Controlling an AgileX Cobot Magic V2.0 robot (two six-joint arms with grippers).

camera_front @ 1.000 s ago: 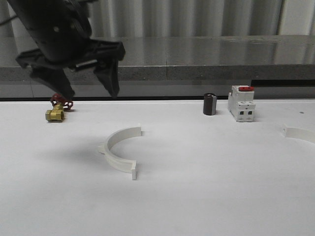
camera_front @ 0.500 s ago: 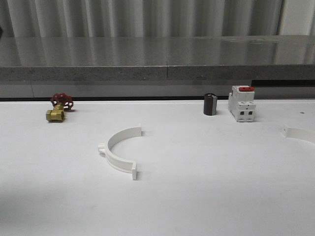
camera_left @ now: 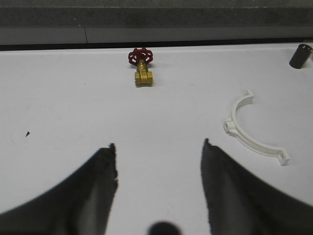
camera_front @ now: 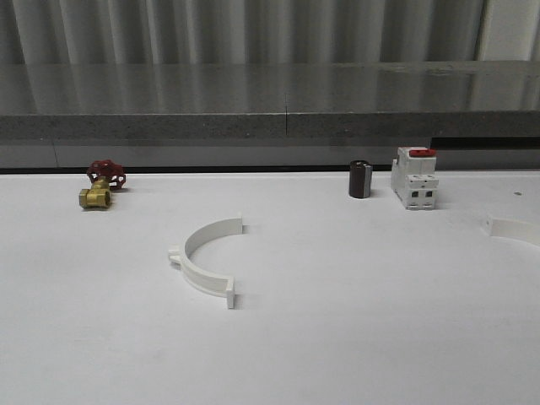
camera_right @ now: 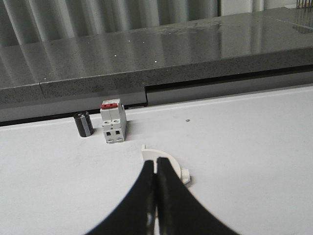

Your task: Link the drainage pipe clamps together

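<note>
1. Front view: one clamp half (camera_front: 202, 260) lies flat left of frame centre on the bench (camera_front: 354, 321), its open side facing right; the other half (camera_front: 512, 229) sits at the right edge, cut off by the frame. They are well apart.
2. Left wrist view: the left claw (camera_left: 159, 147) stands wide and empty. The near half (camera_left: 253, 131) lies toward the right of that frame, clear of the fingers, its arc running from upper centre-right down to lower right.
3. Right wrist view: the right claw (camera_right: 155, 164) is pressed narrow, fingers together, holding nothing. The far half (camera_right: 165, 157) lies just beyond the tips, partly hidden by them.
4. My judgement: each arm is nearer its own half, and the halves must be brought toward the middle with open sides facing.
5. The breaker (camera_front: 414, 177) is not part of this.
</note>
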